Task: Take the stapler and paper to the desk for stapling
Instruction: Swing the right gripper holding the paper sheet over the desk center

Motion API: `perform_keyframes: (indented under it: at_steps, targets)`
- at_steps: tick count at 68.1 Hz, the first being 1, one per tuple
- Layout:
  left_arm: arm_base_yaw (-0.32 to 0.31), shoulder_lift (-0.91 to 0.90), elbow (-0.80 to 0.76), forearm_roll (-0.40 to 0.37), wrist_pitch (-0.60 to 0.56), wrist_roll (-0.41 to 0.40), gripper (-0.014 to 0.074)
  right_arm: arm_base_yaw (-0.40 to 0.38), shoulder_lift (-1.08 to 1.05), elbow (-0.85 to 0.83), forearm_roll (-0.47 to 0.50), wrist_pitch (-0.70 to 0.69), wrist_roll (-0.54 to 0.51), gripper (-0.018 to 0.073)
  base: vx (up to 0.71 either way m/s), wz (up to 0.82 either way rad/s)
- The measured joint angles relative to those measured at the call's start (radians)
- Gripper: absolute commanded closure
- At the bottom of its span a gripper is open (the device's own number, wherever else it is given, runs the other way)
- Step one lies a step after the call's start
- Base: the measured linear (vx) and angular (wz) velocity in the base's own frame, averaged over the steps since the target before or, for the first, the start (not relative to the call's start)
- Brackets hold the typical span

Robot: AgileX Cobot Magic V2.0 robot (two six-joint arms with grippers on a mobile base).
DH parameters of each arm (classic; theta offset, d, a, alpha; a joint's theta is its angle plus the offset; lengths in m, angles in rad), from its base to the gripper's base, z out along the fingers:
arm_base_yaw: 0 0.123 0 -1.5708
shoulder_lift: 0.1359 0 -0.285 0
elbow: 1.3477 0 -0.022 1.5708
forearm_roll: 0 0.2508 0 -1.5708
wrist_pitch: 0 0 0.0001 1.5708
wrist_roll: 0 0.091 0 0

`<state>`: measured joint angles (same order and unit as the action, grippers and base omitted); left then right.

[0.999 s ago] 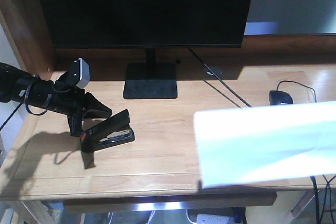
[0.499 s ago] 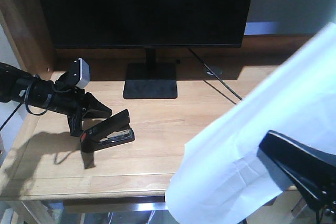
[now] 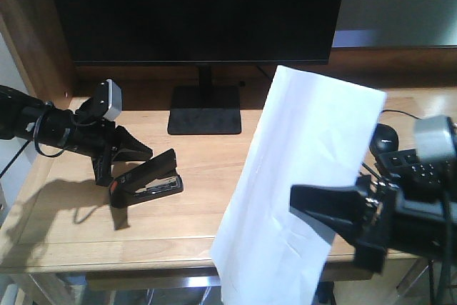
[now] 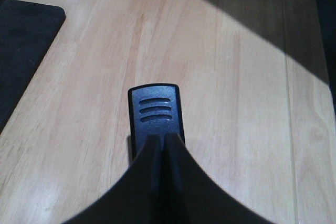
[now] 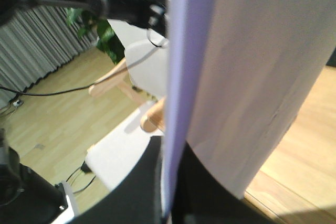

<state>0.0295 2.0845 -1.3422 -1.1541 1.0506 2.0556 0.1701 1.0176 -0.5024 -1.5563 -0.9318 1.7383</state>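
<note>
While the right gripper (image 3: pixel 300 201) is pinching the paper (image 3: pixel 307 133) low on its right side, the sheet is hanging in the air, steeply tilted, over the front right of the desk (image 3: pixel 214 148) — its bottom corner is dipping past the front edge. In the right wrist view the paper's edge is running straight between the dark fingers (image 5: pixel 152 182). The stapler (image 3: pixel 146 180) is lying on the desk's left side, its top arm raised, in front of the monitor (image 3: pixel 200 12). The left gripper (image 3: pixel 128 155) is sitting at the stapler's rear — its fingers (image 4: pixel 142 171) are pressed together, and I cannot tell whether they are touching it. A mouse (image 3: pixel 385 133) is peeking out behind the paper.
</note>
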Motion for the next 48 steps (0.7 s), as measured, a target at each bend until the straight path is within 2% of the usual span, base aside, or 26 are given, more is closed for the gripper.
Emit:
perform_keyframes:
  at_steps: [7,20,27,39,48]
  targets:
    - [0.0,0.0,0.0,0.0,0.0,0.0,0.0603,0.052,0.086,-0.052,0.0,0.05,-0.009,0.0561,0.0,0.0]
    - [0.0,0.0,0.0,0.0,0.0,0.0,0.0603,0.209,0.282,-0.158,0.005,0.171,-0.011,0.0561,0.0,0.0]
    - [0.0,0.0,0.0,0.0,0.0,0.0,0.0603,0.269,0.387,-0.219,0.01,0.207,-0.011,0.0561,0.0,0.0]
    - [0.0,0.0,0.0,0.0,0.0,0.0,0.0603,0.293,0.5,-0.269,0.028,0.256,-0.006,0.0561,0.0,0.0]
    - [0.0,0.0,0.0,0.0,0.0,0.0,0.0603,0.293,0.551,-0.275,0.038,0.365,0.011,0.0561,0.0,0.0]
